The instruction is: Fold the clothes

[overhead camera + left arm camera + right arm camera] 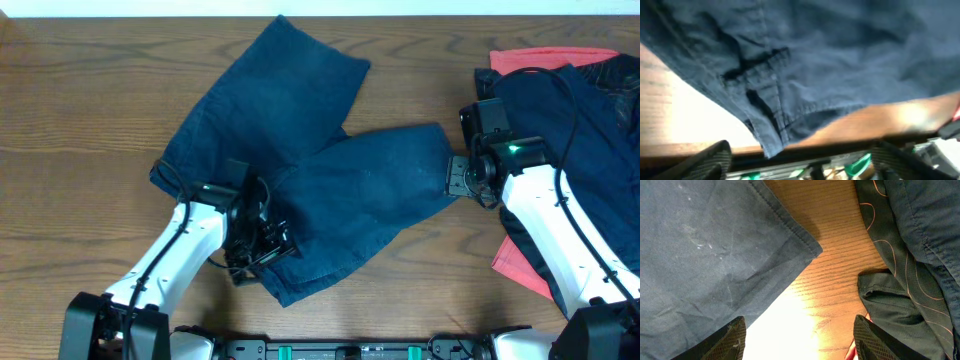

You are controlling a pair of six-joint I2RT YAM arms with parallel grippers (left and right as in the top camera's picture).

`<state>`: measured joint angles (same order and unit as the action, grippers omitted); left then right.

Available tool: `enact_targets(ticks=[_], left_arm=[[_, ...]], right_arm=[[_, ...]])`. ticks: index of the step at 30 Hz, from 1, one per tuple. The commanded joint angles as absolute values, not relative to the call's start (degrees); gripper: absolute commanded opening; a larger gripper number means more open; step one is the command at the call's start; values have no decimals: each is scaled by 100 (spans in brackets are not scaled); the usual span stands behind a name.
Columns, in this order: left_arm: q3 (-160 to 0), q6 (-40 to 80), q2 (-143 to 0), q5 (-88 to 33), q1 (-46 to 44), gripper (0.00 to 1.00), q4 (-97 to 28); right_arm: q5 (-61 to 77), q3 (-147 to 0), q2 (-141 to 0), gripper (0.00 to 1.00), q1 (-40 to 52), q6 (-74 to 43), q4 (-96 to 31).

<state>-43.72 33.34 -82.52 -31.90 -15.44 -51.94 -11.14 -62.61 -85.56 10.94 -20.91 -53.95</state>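
Note:
Navy two-legged shorts (320, 170) lie spread on the wooden table, one leg toward the back, the other toward the right. My left gripper (262, 243) is open at the shorts' waistband near the front; the shorts' cloth fills most of the left wrist view. My right gripper (459, 178) is open beside the hem of the right leg; the hem corner (805, 242) lies just past its fingers (800, 342), over bare wood. A pile of other clothes sits at the right: navy (580, 130), red (550, 58) and black with orange lines (890, 240).
The table's front edge (850, 137) runs close below the waistband, with the robot base in front of it. The pile at the right lies under my right arm (550, 230). Bare wood (80, 110) shows left of the shorts.

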Motion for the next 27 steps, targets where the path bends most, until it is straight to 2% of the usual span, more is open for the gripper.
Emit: enact_targets(ticks=[1, 13, 14, 16, 17, 22, 27], left_arm=[[-4185, 3804, -8265, -2998, -1612, 69, -4993], [-3623, 4235, -8267, -2995, -1697, 69, -4285], [-3605, 4235, -8267, -2995, -1697, 64, -4206], [-3564, 4241, -8267, -2995, -1697, 23, -4095], [-3544, 4235, -8267, -2993, -1697, 6, -4069], [-3548, 4163, -8265, -2777, -1605, 6, -4060], [-4099, 3511, -8265, -1765, -644, 6, -4217]], right_arm=[[-1092, -6287, -8573, 67, 1046, -2226, -5389], [-1092, -6287, -8573, 68, 1046, -2224, -5531], [-1092, -6287, -8573, 67, 1044, -2226, -5537], [-1092, -6287, -8573, 67, 1044, -2226, -5577], [-1090, -6287, -8573, 67, 1044, -2226, -5607], [-1094, -6287, -8573, 67, 1044, -2224, -5662], [-1090, -6287, -8573, 67, 1039, -2226, -5599]])
